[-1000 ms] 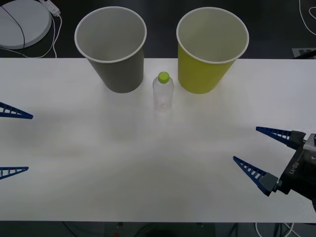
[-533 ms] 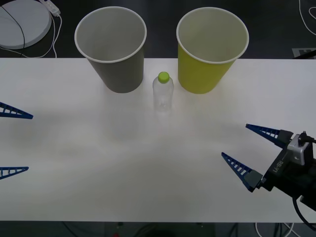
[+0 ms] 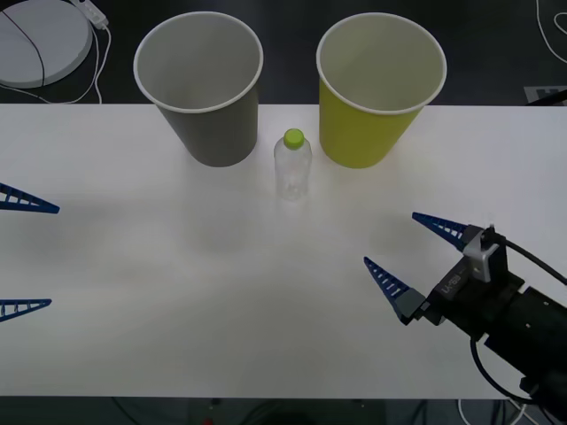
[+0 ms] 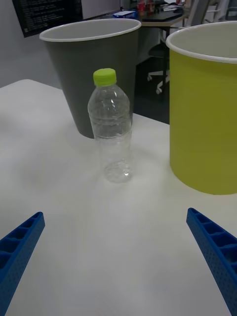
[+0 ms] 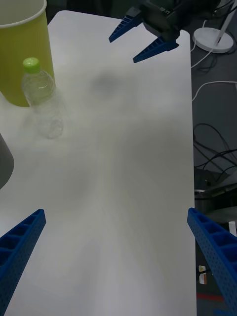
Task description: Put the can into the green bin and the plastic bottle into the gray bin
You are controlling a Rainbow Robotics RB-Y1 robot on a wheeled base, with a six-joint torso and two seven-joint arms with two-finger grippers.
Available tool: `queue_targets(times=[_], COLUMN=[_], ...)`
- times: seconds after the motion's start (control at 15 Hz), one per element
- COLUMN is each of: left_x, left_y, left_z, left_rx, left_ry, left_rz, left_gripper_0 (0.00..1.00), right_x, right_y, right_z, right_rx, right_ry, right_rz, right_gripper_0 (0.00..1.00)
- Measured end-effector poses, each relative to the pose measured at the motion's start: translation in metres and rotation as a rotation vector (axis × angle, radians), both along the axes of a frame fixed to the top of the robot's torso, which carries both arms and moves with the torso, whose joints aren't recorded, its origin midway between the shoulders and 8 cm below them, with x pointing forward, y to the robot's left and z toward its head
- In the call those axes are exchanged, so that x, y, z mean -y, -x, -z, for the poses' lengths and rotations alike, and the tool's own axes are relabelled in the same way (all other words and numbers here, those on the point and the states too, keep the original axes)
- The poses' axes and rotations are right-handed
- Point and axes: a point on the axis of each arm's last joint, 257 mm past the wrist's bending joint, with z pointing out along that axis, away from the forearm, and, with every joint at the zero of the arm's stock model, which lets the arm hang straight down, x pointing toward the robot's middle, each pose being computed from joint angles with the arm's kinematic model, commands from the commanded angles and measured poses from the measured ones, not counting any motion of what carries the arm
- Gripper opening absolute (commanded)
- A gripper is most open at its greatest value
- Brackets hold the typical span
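Observation:
The plastic bottle (image 3: 292, 168), clear with a lime-green cap, stands upright on the white table (image 3: 177, 292) between the gray bin (image 3: 199, 88) and the green bin (image 3: 376, 97). My right gripper (image 3: 390, 237) is open over the table's right front, some way short of the bottle, with nothing between its fingers. From its wrist view the bottle (image 4: 111, 128) stands straight ahead, with the gray bin (image 4: 89, 69) behind it and the green bin (image 4: 207, 113) to its right. My left gripper (image 3: 53, 256) waits open at the left edge. The can is out of view.
A white round disc (image 3: 40, 35) with a cable lies beyond the table's back left corner. In the left wrist view, cables (image 5: 217, 143) lie on the floor past the table's edge. Wide bare tabletop lies in front of the bins.
My right gripper has moved left and forward across the table toward the bottle, still open. The bottle, the bins and the left gripper have not moved.

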Motion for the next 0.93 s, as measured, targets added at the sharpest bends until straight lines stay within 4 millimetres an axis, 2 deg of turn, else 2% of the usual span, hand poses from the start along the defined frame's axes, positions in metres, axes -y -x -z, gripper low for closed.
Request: queue_targets(times=[0.53, 0.93], left_x=[0.0, 0.0], left_y=[0.0, 0.0], left_z=[0.0, 0.0], left_rx=[0.0, 0.0], left_ry=[0.0, 0.0], left_rz=[0.0, 0.0], left_gripper_0=[1.0, 1.0], right_x=[-0.024, -0.046], right_y=[-0.029, -0.04], right_z=[-0.002, -0.003], right_rx=[0.034, 0.04], right_ry=[0.0, -0.015], right_rz=[0.092, 0.131], right_gripper_0=[1.0, 1.0])
